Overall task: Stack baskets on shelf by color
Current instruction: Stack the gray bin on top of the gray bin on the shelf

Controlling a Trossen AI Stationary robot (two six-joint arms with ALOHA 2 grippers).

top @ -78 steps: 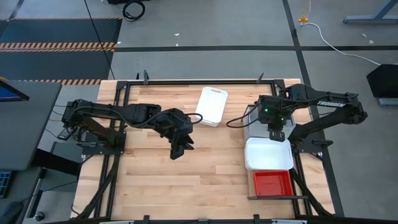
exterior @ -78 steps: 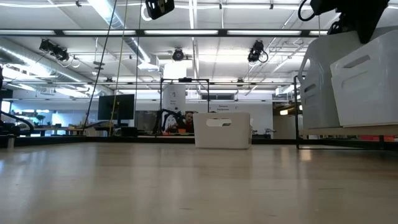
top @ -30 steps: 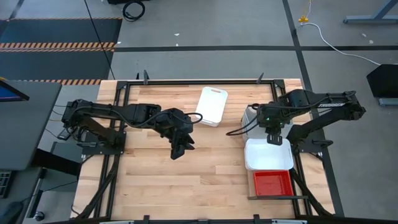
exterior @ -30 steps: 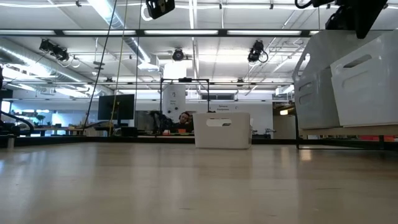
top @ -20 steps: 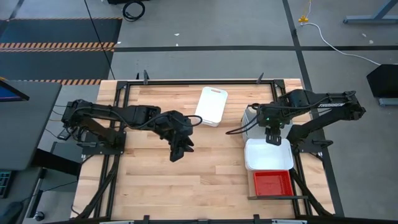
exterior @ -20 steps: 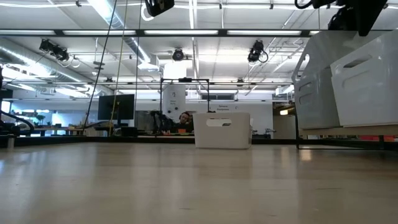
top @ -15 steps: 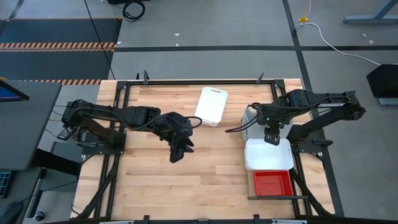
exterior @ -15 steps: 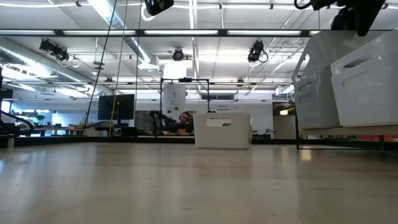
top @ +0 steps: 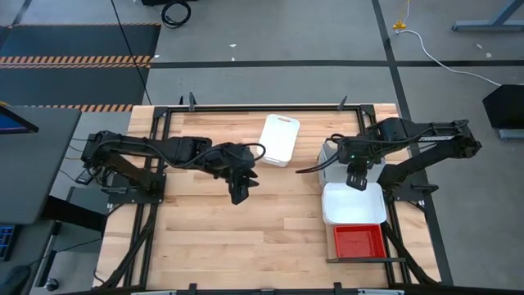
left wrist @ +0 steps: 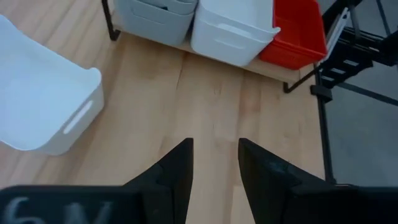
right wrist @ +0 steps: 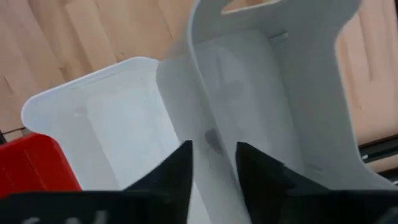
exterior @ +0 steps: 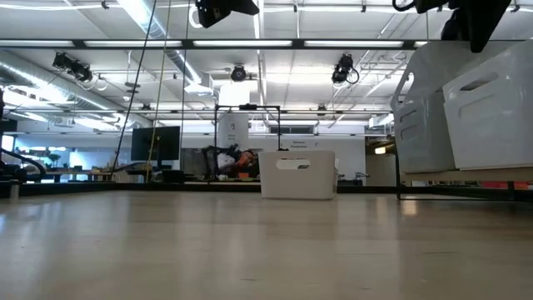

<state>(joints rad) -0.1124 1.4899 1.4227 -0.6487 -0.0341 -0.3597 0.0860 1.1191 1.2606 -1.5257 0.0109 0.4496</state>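
Nearly done, by look of it. On shelf (left wrist: 273, 67): grey stack (top: 334, 156), white stack (top: 354, 203), red stack (top: 359, 242).

Right gripper (top: 356, 175) above grey stack, fingers straddling wall of grey basket (right wrist: 273, 93); partly open; closing or not: cannot tell.

Left gripper (left wrist: 214, 163) parted, empty, hovering over bare tabletop (top: 270, 238).

Left to do: lone white basket (top: 278, 139), just beyond left gripper, well apart from shelf.

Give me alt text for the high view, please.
Seen from above, the right tool hangs over the grey basket and white basket on the shelf, beside a red basket. The left tool hovers mid-table near a lone white basket.
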